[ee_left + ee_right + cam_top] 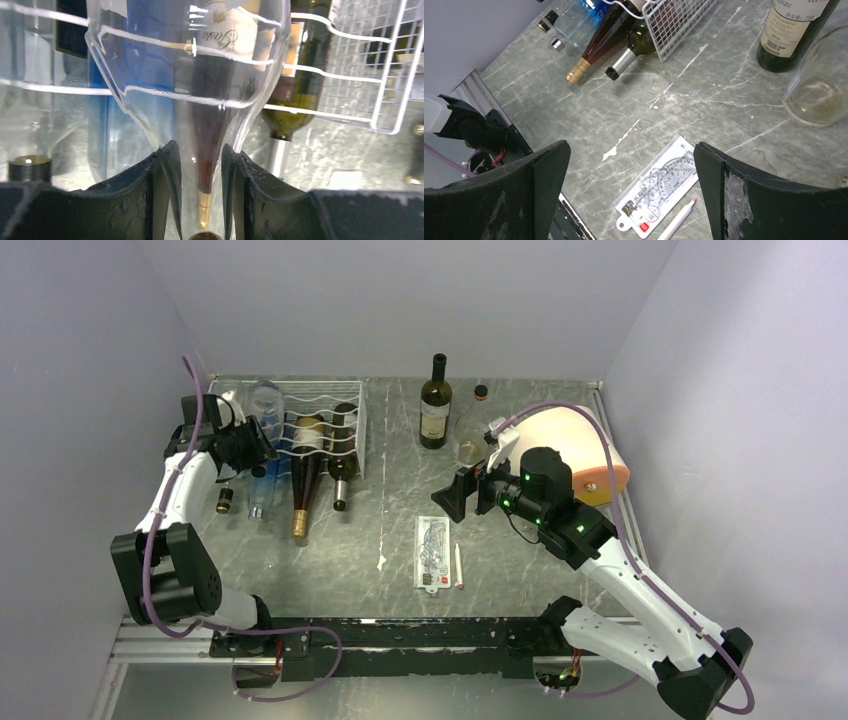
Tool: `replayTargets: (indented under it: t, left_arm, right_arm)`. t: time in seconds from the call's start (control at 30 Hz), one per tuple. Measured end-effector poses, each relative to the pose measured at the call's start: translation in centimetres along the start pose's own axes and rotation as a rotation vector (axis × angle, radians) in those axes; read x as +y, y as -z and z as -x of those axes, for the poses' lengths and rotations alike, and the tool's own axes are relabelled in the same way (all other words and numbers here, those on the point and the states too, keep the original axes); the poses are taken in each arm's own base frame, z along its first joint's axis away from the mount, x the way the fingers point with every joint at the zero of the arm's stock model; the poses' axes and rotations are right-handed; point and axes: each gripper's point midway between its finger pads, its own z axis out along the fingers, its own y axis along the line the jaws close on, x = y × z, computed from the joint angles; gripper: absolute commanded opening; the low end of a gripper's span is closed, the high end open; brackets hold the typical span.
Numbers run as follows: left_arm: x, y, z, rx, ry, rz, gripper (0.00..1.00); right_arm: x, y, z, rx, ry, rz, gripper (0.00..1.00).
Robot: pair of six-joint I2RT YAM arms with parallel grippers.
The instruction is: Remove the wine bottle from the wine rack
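So, the left pincer [197,161] is clamped on the neck of a clear wine bottle [190,65], one finger pressed on each side of the glass just below where the shoulder flares out. The bottle lies on top of the wine rack [356,426] at the far left of the desk [395,475], body back over the wires and neck poking out toward the arm. A reddish bottle with gold foil [300,485] and a dark green bottle [343,462] lie in the slots next to it, pretty close. The right pincer [629,147] hangs wide open over the middle of the desk with nothing in it, well away from the rack. On handling, my guess is it's rigid glass, smooth and slippery, and it'll crack if it knocks the wires or drops. It looks empty, so probably not that heavy, but holding it by the neck leaves the whole body hanging out past the grip, so it'll want to tip down once it leaves the wires. The neck seems like the only sensible spot anyway, since the body looks too fat for those fingers. I'd slide it straight out along its length and keep it off its neighbours.
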Motion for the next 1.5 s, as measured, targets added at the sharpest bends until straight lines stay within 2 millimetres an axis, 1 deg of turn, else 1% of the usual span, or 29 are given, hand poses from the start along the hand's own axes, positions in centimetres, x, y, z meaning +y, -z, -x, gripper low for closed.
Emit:
replayTargets:
  t: [0.3, 0.67, 0.9, 1.03, 1.17, 1.33, 1.5]
  left_arm:
    - [-1.7, 0.8, -0.1, 0.010, 0.186, -0.176, 0.07]
    - [-2.6, 1.6, -0.2, 0.002, 0.387, -0.372, 0.07]
    - [-3.4, 2.4, 0.1, 0.003, 0.490, -0.449, 0.07]
    - [-3.8, 3.0, -0.1, 0.000, 0.538, -0.484, 0.07]
    - [-4.8, 4.1, 0.0, 0.007, 0.574, -0.528, 0.07]
    - [-5.9, 5.3, 0.1, 0.019, 0.597, -0.591, 0.07]
    - [-6.7, 6.2, 0.2, 0.014, 0.616, -0.633, 0.07]
  right_arm:
    - [-0.2, 0.0, -0.2, 0.009, -0.002, -0.008, 1.00]
    - [-0.5, -0.3, -0.5, 0.020, -0.004, -0.021, 1.00]
    - [-0.5, -0.4, -0.5, 0.022, -0.004, -0.023, 1.00]
    - [-0.5, -0.4, -0.5, 0.022, -0.005, -0.023, 1.00]
    - [-0.5, -0.4, -0.5, 0.022, -0.005, -0.023, 1.00]
    - [-0.5, -0.5, -0.6, 0.026, -0.007, -0.023, 1.00]
    - [-0.5, -0.5, -0.7, 0.030, -0.012, -0.024, 1.00]
